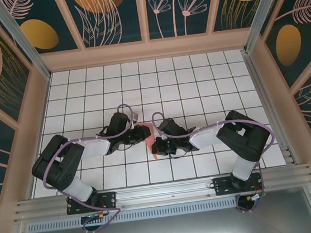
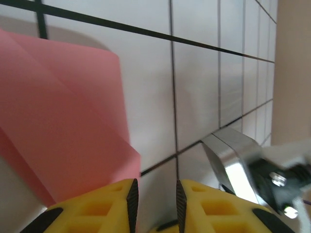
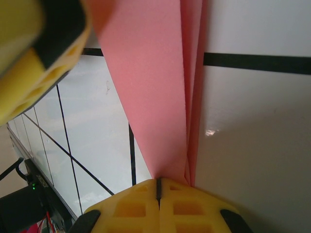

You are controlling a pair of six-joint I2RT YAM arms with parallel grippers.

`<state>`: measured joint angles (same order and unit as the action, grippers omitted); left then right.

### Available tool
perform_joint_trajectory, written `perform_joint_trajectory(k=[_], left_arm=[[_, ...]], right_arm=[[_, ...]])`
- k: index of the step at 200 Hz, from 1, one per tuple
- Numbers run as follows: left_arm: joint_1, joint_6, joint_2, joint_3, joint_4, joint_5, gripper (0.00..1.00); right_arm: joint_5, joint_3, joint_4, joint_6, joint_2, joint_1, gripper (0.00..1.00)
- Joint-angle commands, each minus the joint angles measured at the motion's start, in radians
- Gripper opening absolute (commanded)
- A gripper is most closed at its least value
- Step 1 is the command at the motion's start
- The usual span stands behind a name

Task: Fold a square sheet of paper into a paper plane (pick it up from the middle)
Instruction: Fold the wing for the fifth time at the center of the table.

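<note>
Yellow right fingers pinch the folded pink paper.

1. Robot lab test cell, this: a left arm and a right arm bolted side by side onto an aluminium rail.
2. White table ruled in a black grid throughout.
3. Boxed in by metal posts and leaf-printed wall panels on three sides.
</note>
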<state>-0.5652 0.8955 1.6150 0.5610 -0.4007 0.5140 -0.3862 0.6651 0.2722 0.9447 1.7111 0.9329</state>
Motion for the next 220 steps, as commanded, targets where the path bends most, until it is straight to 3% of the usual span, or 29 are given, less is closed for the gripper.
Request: perform_joint_trajectory(k=[1, 28, 68, 220], left_arm=[[-0.002, 0.001, 0.048, 0.022, -0.006, -0.087, 0.30], [-0.002, 0.001, 0.093, 0.047, 0.091, -0.186, 0.25], [-0.001, 0.021, 0.163, 0.020, 0.131, -0.246, 0.20], [-0.003, 0.017, 0.170, 0.030, 0.163, -0.259, 0.17]], right_arm=[[0.060, -0.021, -0.097, -0.013, 0.025, 0.011, 0.01], [0.046, -0.021, -0.092, -0.024, -0.001, 0.010, 0.02], [-0.013, -0.051, -0.043, -0.028, 0.000, 0.022, 0.03], [-0.061, -0.117, -0.060, -0.082, -0.074, 0.084, 0.07]])
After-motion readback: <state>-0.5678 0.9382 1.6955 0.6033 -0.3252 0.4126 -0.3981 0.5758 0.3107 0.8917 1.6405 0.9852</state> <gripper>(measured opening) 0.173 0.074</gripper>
